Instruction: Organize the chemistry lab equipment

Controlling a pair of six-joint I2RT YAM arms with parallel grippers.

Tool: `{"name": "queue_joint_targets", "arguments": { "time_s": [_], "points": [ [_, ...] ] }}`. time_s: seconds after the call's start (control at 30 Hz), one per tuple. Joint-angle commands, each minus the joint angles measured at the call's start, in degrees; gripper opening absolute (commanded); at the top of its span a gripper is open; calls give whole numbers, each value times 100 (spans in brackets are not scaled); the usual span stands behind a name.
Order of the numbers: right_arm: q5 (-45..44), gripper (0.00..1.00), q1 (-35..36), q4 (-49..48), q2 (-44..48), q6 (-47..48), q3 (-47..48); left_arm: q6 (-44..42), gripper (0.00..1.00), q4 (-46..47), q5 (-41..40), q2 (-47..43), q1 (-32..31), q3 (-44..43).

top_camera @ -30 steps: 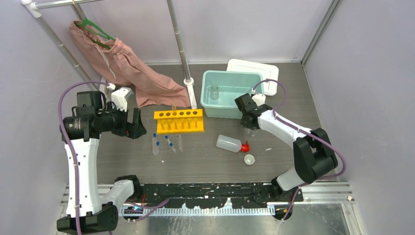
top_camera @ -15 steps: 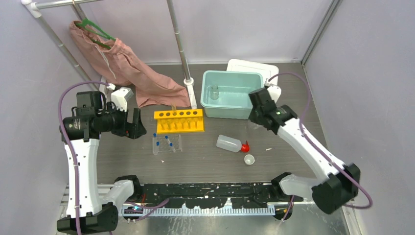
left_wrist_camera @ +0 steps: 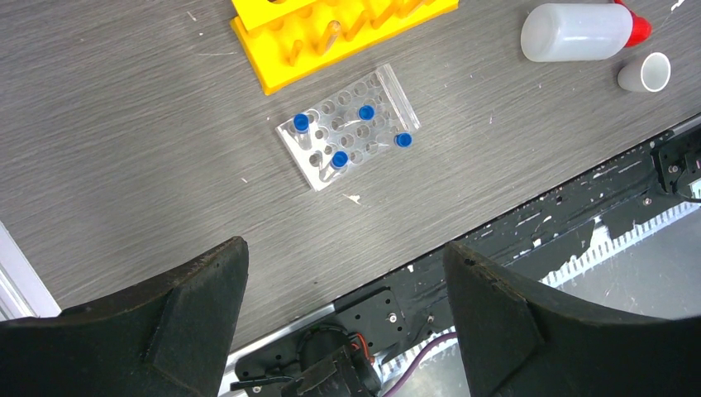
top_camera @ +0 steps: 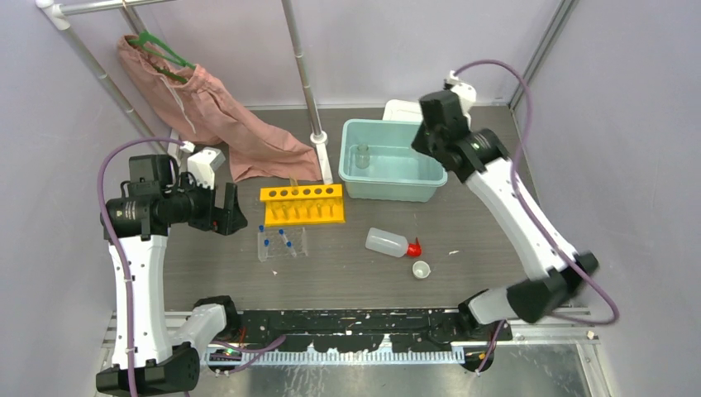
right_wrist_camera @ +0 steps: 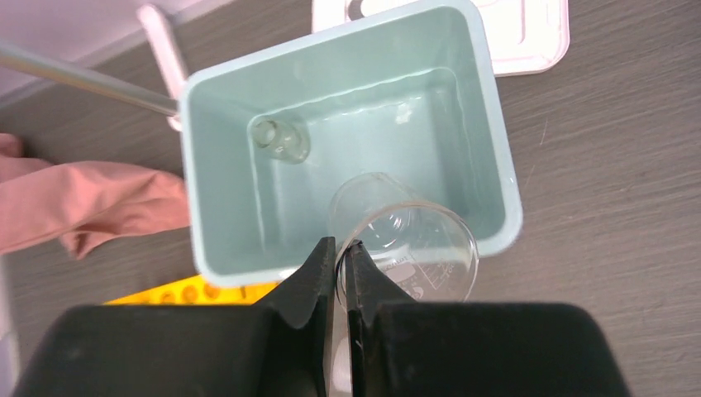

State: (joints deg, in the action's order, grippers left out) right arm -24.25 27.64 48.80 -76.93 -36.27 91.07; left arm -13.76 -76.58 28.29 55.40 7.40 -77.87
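Glass beaker point(right_wrist_camera: 417, 241), pinched by the right pincer point(right_wrist_camera: 340, 248), has risen above the teal tub point(right_wrist_camera: 221, 207).

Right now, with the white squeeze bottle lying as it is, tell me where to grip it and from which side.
Probably take the white squeeze bottle at mid-body, from straight above, closing across its width. It lies on its side, red nozzle pointing right with the tiny white cup near that end, so the plain round body offers the clearest hold.
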Motion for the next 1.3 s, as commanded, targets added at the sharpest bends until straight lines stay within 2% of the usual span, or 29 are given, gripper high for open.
{"name": "queue_joint_targets", "arguments": {
  "time_s": [0.0, 0.17, 0.33, 0.8, 0.9, 1.0, 1.13, 1.2, 1.27],
  "points": [
    [-320, 1, -167, -136, -1177, 445, 725, -21, 88, 59, 67, -151, -10, -126],
    [-190, 1, -499, 211, -2523, 469, 1590, -44, 88, 16, 41, -161, -10, -171],
    [-31, 1, -691, 176, -3365, 521, 1775, -53, 88, -13, 33, -131, -3, -239],
    [5, 1, -786, 158, -4525, 516, 2005, -72, 88, -67, 15, -117, -8, -260],
    [-36, 4, -796, 202, -4660, 525, 2062, -102, 88, -64, -9, -112, -10, -212],
    [-123, 12, -800, 280, -4753, 508, 2155, -136, 87, -42, -42, -87, -10, -171],
    [-109, 38, -799, 433, -4605, 499, 2310, -136, 87, -13, -13, -51, -9, -142],
    [-114, 49, -788, 426, -4334, 498, 2329, -139, 87, 26, -37, -52, -9, -117],
    [-111, 64, -761, 426, -3998, 530, 2322, -143, 87, 28, -47, -54, -10, -91]
  ]
}}
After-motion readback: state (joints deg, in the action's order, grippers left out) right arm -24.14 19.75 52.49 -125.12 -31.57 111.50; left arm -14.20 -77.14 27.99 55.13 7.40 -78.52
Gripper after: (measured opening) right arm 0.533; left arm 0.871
